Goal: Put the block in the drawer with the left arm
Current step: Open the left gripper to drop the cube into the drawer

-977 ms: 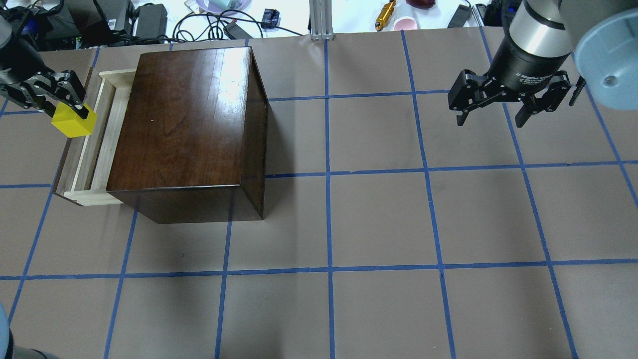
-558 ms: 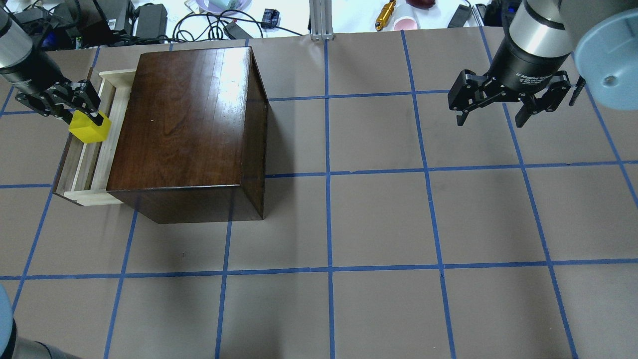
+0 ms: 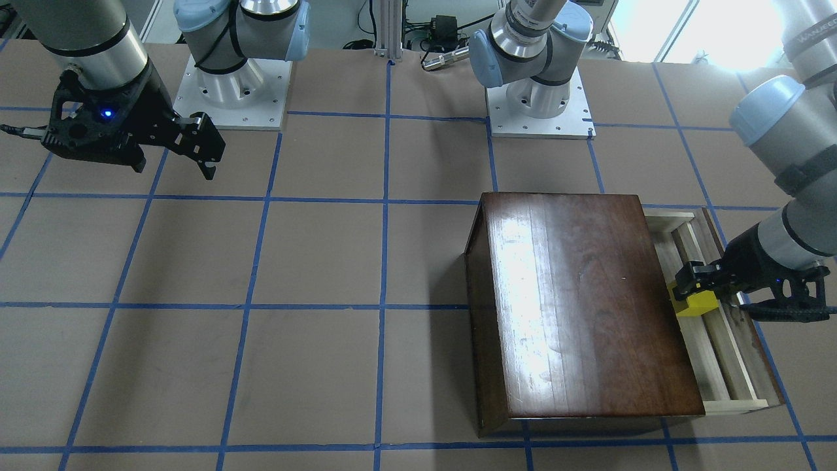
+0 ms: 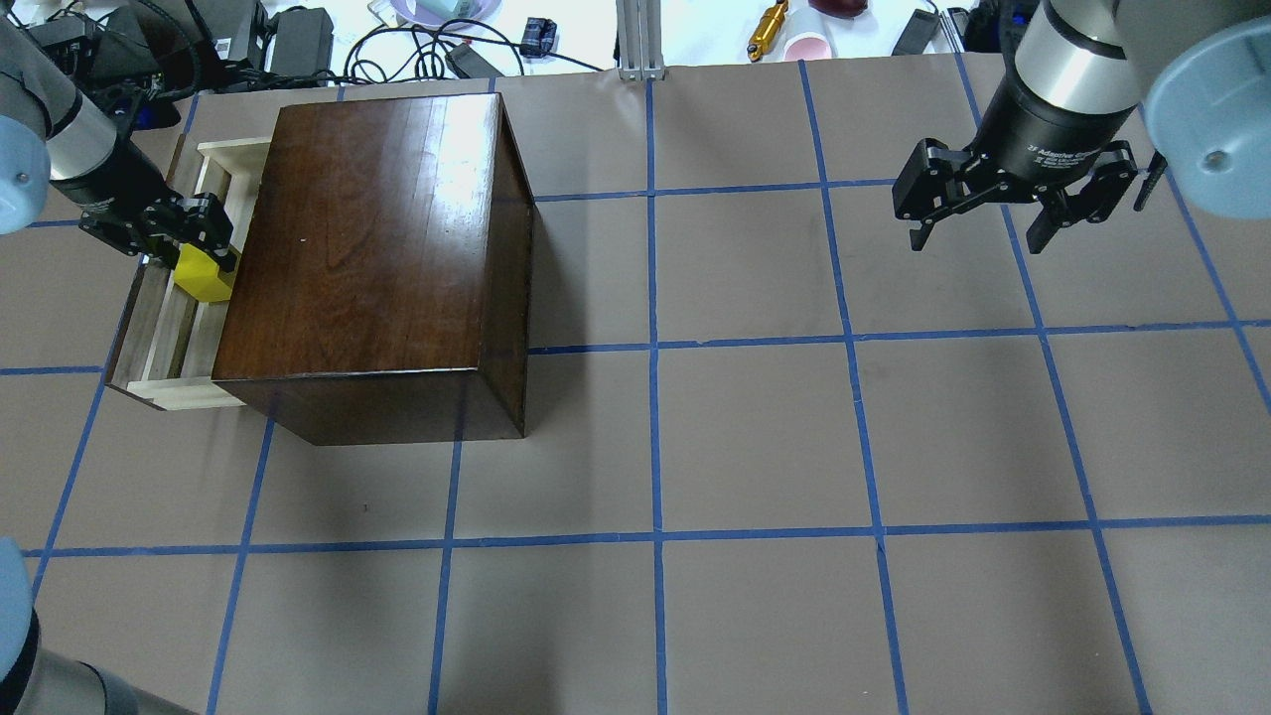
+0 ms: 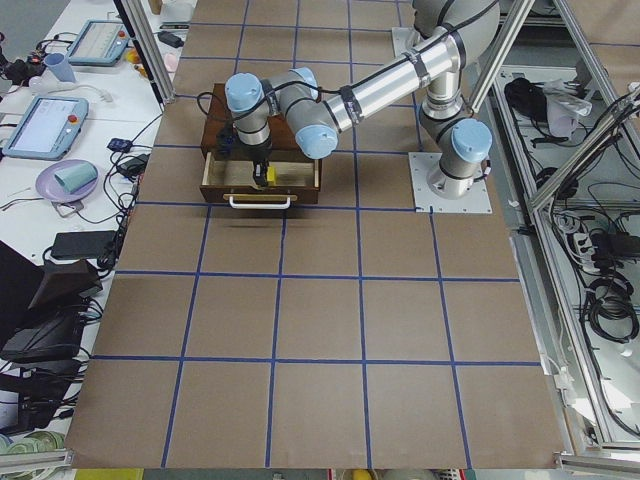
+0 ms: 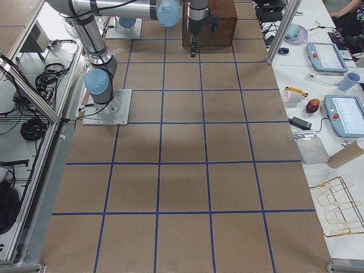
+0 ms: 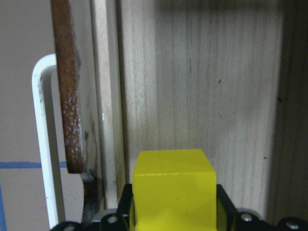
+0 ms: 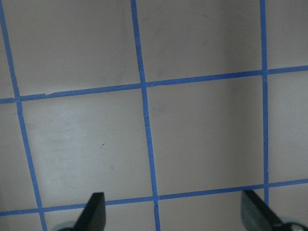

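The yellow block is held in my left gripper, which is shut on it. It hangs low over the open drawer that sticks out of the dark-brown cabinet. In the left wrist view the block is above the drawer's pale wood floor, with the brown front panel and white handle to the left. In the front view the block sits between the cabinet and the drawer front. My right gripper is open and empty, high over the table's far right; its wrist view shows only bare table.
Cables, power bricks and small items lie beyond the table's back edge. The two arm bases stand at the robot side. The table is brown with a blue tape grid.
My left gripper has lowered the block almost straight down over the drawer's inside, close to the cabinet. The right arm has not moved.
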Robot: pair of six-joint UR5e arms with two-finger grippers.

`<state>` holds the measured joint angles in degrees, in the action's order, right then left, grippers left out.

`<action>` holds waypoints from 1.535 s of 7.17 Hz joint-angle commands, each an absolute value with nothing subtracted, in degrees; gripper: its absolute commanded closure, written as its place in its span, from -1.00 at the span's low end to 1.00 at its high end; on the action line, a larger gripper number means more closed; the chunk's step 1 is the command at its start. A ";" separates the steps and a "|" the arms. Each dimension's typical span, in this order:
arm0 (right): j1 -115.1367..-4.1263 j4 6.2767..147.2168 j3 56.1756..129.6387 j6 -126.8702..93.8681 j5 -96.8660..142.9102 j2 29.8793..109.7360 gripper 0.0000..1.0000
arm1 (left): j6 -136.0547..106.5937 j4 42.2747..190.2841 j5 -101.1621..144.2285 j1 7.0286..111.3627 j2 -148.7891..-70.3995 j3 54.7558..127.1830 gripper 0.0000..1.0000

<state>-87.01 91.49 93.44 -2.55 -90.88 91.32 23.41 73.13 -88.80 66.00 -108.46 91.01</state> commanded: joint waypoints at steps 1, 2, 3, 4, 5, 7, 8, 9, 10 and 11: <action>-87.01 91.49 93.43 -2.55 -90.88 91.32 -1.00 | 23.20 72.86 -88.77 66.01 -108.28 90.79 -1.00; -87.01 91.49 93.43 -2.55 -90.88 91.32 -1.00 | 23.20 73.12 -88.86 66.09 -107.06 90.53 -1.00; -87.01 91.49 93.43 -2.55 -90.88 91.32 -1.00 | 23.29 74.00 -89.03 66.70 -105.22 90.27 -1.00; -87.01 91.49 93.43 -2.55 -90.88 91.32 -1.00 | 23.29 76.35 -88.95 66.71 -102.86 89.83 -1.00; -87.01 91.49 93.43 -2.55 -90.88 91.32 -1.00 | 23.20 77.51 -88.95 66.80 -100.57 89.91 -1.00; -87.01 91.49 93.43 -2.55 -90.88 91.32 -1.00 | 22.07 83.03 -89.38 68.99 -95.13 89.74 -1.00; -87.01 91.49 93.43 -2.55 -90.88 91.32 -1.00 | 20.93 84.71 -89.65 69.08 -92.75 89.74 -1.00; -87.01 91.49 93.43 -2.55 -90.97 91.32 -1.00 | 20.74 86.99 -89.39 69.17 -90.55 89.74 -1.00; -87.01 91.49 93.43 -2.55 -90.88 91.32 -1.00 | 20.74 87.45 -89.21 69.52 -88.18 89.65 -1.00; -87.01 91.49 93.43 -2.55 -90.88 91.32 -1.00 | 20.57 87.71 -89.38 70.74 -87.55 89.65 -1.00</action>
<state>-87.01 91.49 93.43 -2.55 -90.90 91.32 20.77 87.01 -89.33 69.67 -89.16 89.68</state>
